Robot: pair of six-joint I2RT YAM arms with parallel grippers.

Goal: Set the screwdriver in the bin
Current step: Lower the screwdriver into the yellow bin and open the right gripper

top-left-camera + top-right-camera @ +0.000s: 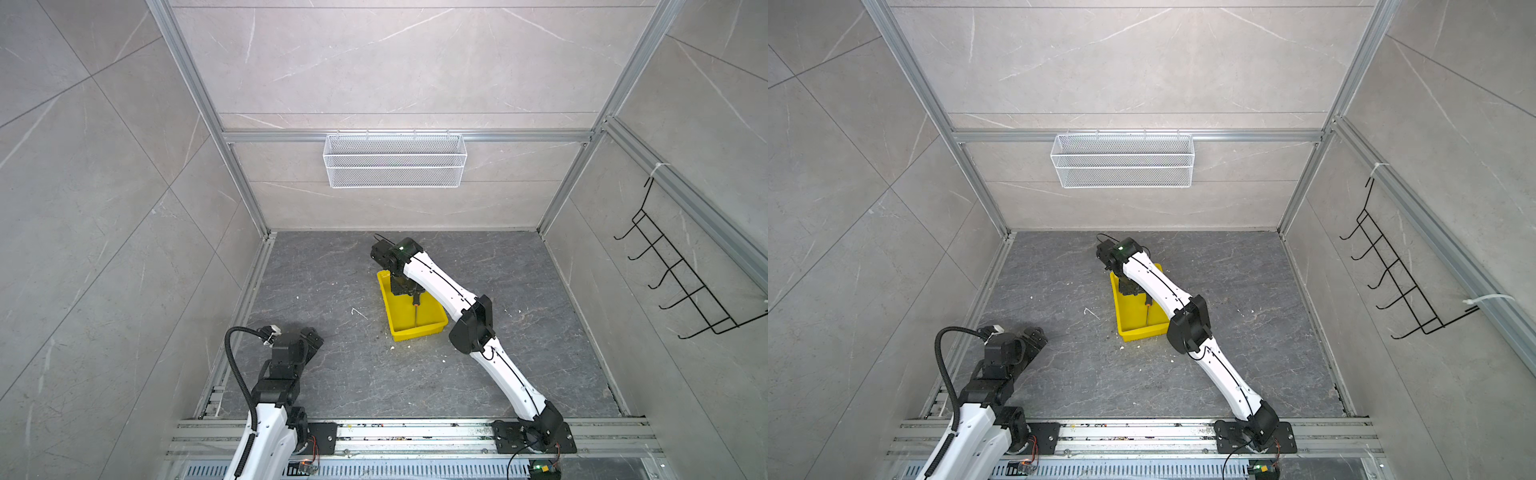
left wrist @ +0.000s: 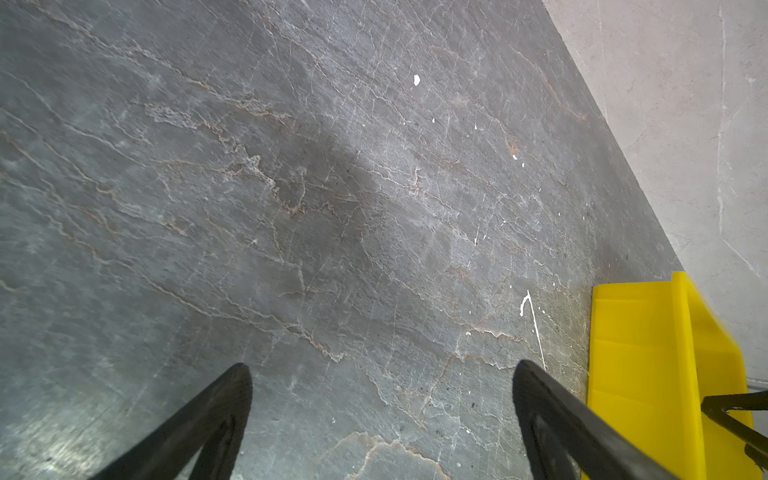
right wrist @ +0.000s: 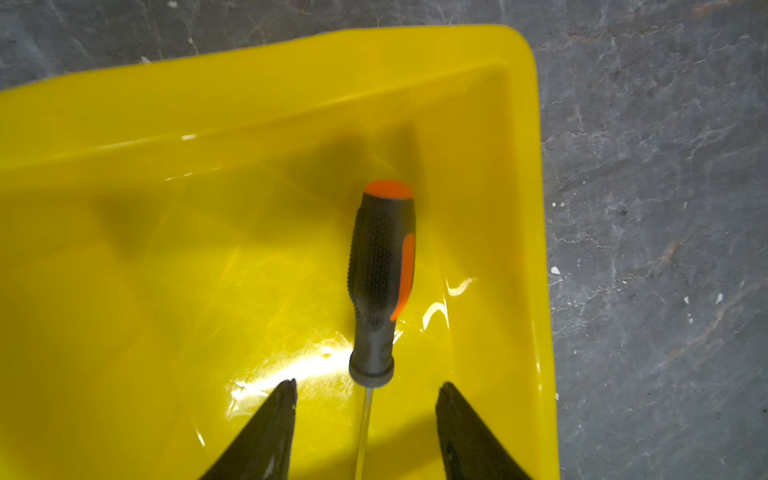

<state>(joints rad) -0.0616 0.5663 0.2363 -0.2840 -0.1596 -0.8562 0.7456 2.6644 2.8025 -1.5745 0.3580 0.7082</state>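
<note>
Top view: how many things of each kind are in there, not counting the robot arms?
Yellow bin: 1
Screwdriver: 1
White mesh basket: 1
Black hook rack: 1
Total: 4

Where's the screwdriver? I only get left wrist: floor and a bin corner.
Observer: The screwdriver is inside the bin, handle beside one wall.
Operator: Gripped?
Observer: No. The right claw is open, jaws either side of the shaft, not touching.
Operator: Arm clear of the bin?
Observer: No. In both top views the right arm reaches over the bin's far end.
</note>
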